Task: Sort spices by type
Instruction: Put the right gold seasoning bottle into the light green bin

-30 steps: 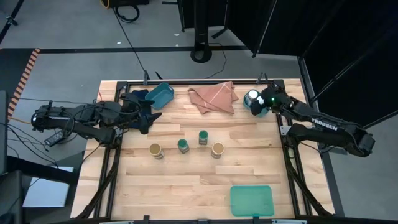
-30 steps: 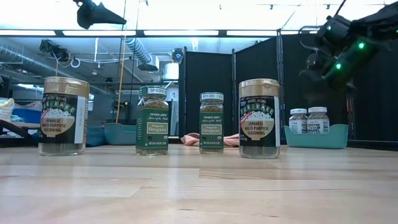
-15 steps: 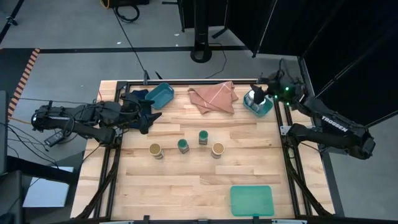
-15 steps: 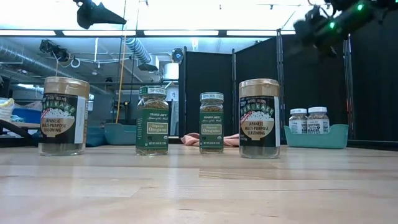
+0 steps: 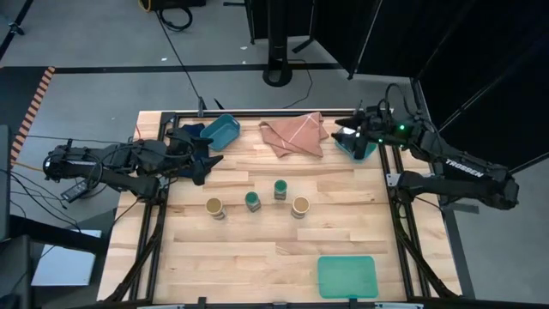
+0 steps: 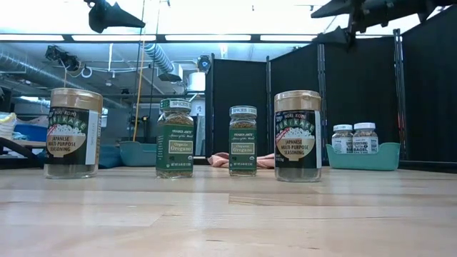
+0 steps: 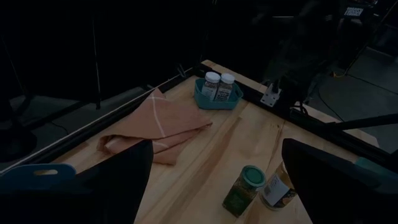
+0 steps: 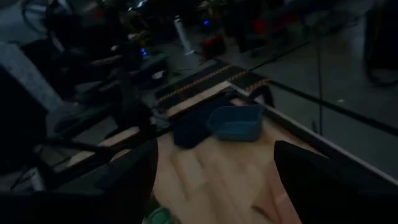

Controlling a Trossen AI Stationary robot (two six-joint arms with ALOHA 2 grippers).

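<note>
Four small cylindrical spice jars are lined up mid-bench on the light wooden bench [image 5: 257, 257], taken here as the landmark row. Outermost are two tan-topped jars [image 5: 214, 207] [image 5: 300, 206]; between them stand two dark green-lidded jars [image 5: 252, 201] [image 5: 280, 189], labelled oregano in the low view. All four are seen upright and apart from each other.

Two white-lidded jars [image 6: 355, 138] are seen side by side in the small teal plastic bin [image 6: 360, 157] at the bench's far right corner, well apart from the row. A second teal plastic bin [image 5: 220, 130] is placed beyond the row on the left, a crumpled salmon cloth [image 5: 293, 134] beyond the row's middle, and a flat green tray [image 5: 347, 276] on the near side, to the right.

Right end effector [image 5: 347, 134] is raised above the bin of white-lidded jars; its fingers are spread wide in its wrist view and nothing is held. Left end effector [image 5: 202, 160] is parked beside the left teal bin, beyond the row's left end, fingers wide, nothing held.
</note>
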